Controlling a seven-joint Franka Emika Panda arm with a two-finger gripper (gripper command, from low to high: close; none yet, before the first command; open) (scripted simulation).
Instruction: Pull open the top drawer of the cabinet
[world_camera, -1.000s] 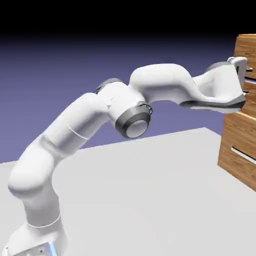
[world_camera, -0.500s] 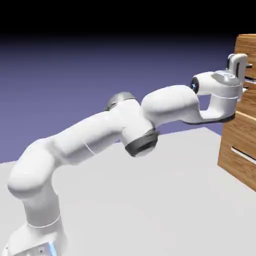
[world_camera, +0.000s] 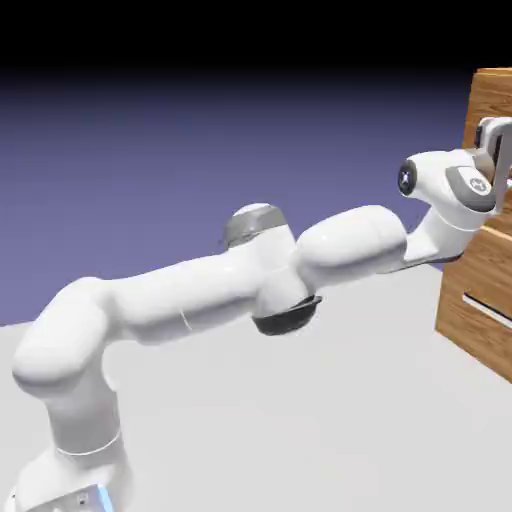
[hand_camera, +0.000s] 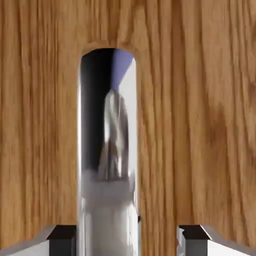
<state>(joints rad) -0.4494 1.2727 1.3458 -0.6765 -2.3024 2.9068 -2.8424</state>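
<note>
The jaws (hand_camera: 127, 241) stand partly open around one silvery bar handle (hand_camera: 109, 150) on the top drawer (hand_camera: 200, 125), its bar nearer one fingertip; whether they touch is unclear. One arm (world_camera: 190, 295) reaches the one cabinet (world_camera: 475, 290), on the pale desk's (world_camera: 300, 430) right side, before a blue-violet backdrop (world_camera: 200, 150).

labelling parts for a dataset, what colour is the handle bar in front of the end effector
Shiny silver, mirror-like, with dark and violet reflections; the handle bar shows best in the hand view.
</note>
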